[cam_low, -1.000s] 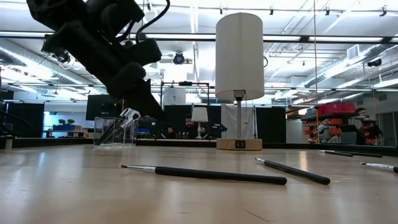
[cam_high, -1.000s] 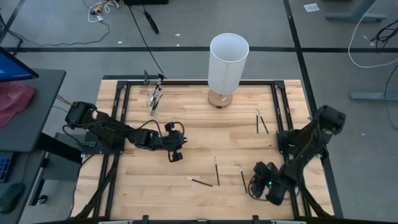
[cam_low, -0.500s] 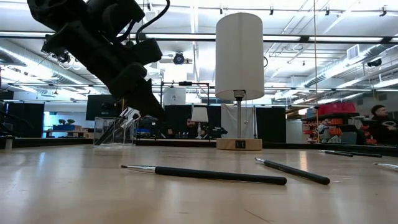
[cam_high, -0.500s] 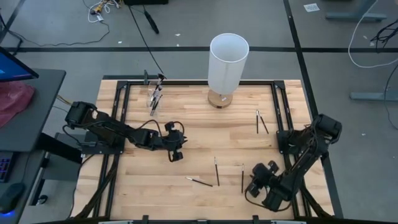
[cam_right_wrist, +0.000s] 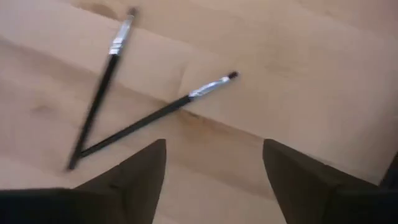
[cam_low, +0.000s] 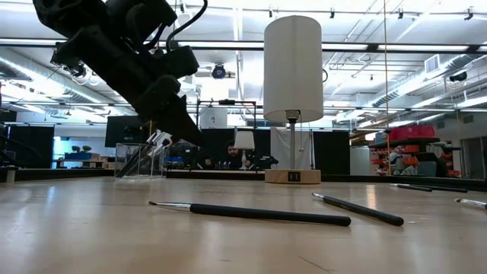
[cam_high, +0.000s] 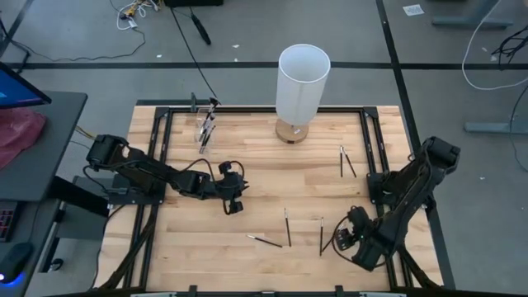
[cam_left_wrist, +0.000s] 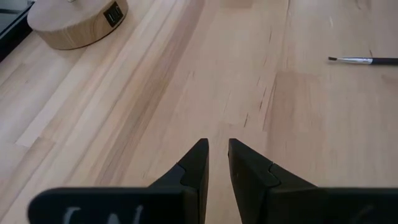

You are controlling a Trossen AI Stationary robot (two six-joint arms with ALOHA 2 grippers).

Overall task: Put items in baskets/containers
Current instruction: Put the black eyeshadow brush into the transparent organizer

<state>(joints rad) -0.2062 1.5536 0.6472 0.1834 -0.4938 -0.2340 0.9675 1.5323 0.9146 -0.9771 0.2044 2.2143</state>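
Right wrist view shows our right tool [cam_right_wrist: 211, 180] spread wide and empty over two thin black-handled brushes with silver ferrules [cam_right_wrist: 158, 112] crossing on the wooden tabletop [cam_high: 264, 177]. We'd guess they're light, stiff and prone to roll, so pinch mid-handle, not the bristles. The clear plastic cup [cam_high: 205, 130] sits at the far left edge. Left tool [cam_left_wrist: 216, 163] hovers mid-tabletop, nearly closed, holding nothing.
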